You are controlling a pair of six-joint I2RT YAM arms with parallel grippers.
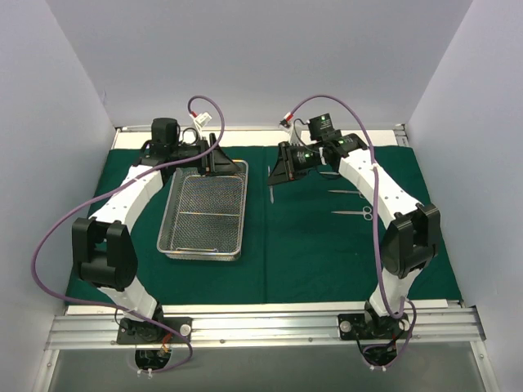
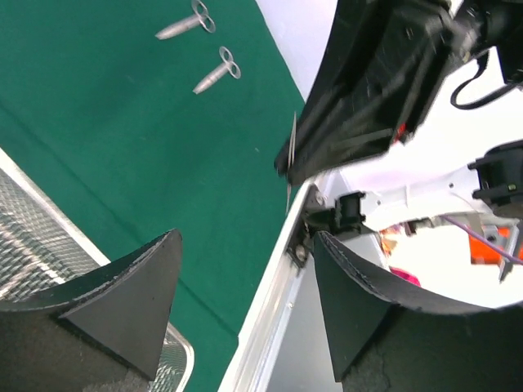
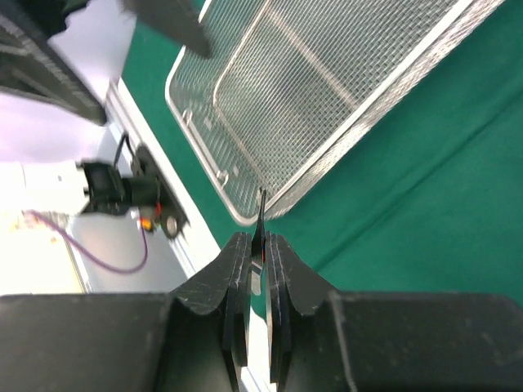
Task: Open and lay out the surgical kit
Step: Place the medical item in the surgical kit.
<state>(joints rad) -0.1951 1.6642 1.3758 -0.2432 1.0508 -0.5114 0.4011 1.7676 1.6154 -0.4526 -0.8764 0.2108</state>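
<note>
The dark green cloth (image 1: 310, 253) lies spread flat over the table. On its left half stands the silver wire-mesh tray (image 1: 200, 255), with nothing in it. My left gripper (image 1: 214, 160) hangs open over the tray's far end, nothing between its fingers (image 2: 131, 302). My right gripper (image 1: 282, 171) is shut on a slim metal instrument (image 3: 261, 214), held above the cloth just right of the tray; the same instrument (image 1: 270, 192) hangs edge-on below the jaws. Two scissor-like instruments (image 1: 347, 193) (image 1: 357, 214) lie side by side on the cloth at the right.
The table's metal rail (image 2: 270, 310) runs along the far edge, just behind the left gripper. A white wall sits behind both arms, and purple cables (image 1: 204, 106) loop over them. The tray's corner (image 3: 237, 208) lies close under the right gripper.
</note>
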